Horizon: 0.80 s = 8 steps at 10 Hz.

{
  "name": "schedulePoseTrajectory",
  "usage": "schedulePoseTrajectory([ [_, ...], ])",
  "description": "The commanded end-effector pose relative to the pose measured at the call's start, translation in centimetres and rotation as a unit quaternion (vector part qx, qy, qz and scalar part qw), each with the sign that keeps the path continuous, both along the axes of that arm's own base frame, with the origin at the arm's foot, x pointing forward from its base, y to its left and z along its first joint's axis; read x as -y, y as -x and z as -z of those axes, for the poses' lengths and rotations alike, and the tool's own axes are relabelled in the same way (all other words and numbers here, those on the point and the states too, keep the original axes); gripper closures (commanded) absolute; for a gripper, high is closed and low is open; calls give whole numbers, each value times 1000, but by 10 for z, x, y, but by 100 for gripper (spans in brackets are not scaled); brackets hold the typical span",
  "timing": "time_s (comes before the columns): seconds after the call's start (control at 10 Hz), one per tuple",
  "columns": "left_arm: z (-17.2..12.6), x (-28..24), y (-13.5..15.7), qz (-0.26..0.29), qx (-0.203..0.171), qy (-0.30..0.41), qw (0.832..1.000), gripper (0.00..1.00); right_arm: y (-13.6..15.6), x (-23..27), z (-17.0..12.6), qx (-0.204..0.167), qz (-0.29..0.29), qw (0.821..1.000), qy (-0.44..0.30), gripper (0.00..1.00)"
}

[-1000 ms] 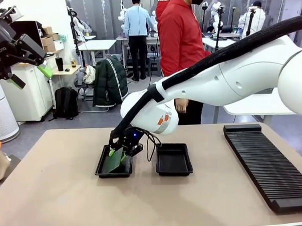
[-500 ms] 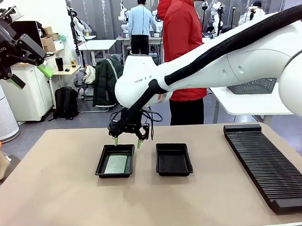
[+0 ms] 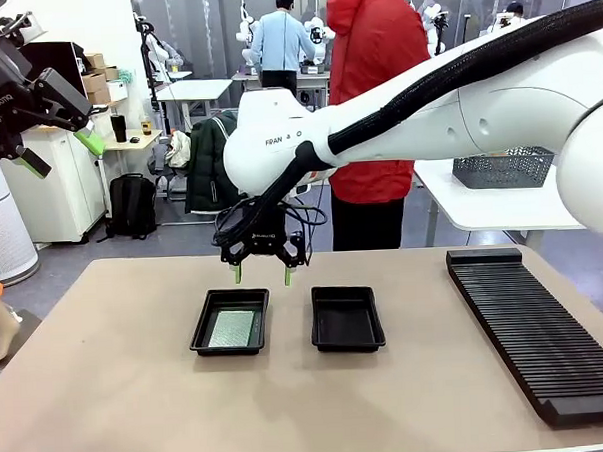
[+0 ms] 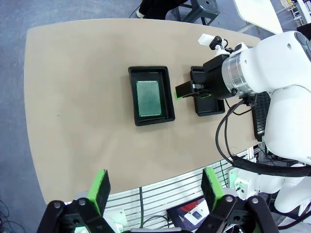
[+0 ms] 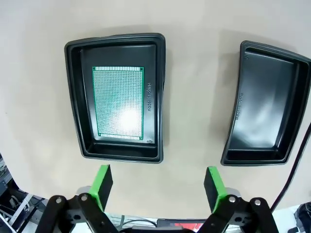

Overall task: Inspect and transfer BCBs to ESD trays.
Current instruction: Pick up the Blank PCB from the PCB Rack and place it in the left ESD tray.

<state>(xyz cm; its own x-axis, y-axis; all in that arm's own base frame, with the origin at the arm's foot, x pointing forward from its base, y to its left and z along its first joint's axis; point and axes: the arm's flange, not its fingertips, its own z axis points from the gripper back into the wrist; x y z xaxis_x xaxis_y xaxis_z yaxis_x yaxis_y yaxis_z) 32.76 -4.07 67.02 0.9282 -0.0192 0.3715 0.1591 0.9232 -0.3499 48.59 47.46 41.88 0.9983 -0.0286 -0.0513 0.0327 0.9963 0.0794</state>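
Right gripper [image 3: 263, 277] jaws wide, empty. BCB [image 5: 119, 103] lies flat in ESD tray [image 5: 77, 102] below one jaw; second ESD tray [image 5: 266, 104] below the other, bare. Placement looks done; next needs another BCB. Left gripper [image 4: 156, 190] wide, empty

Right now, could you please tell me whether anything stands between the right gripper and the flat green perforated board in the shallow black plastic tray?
Nothing visible does. The right gripper hangs open above the table, and the flat green perforated board lies uncovered in its shallow black plastic tray.
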Motion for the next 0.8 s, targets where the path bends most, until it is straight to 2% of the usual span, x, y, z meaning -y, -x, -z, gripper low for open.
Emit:
schedulePoseTrajectory([
  [0.0,1,0,0,-1,0,0,1000,0,1,-1,1,-1,-4,1000,-1,0],
  [0.7,1,0,0,-1,0,0,1000,0,1,-1,1,-1,-4,1000,-1,0],
])
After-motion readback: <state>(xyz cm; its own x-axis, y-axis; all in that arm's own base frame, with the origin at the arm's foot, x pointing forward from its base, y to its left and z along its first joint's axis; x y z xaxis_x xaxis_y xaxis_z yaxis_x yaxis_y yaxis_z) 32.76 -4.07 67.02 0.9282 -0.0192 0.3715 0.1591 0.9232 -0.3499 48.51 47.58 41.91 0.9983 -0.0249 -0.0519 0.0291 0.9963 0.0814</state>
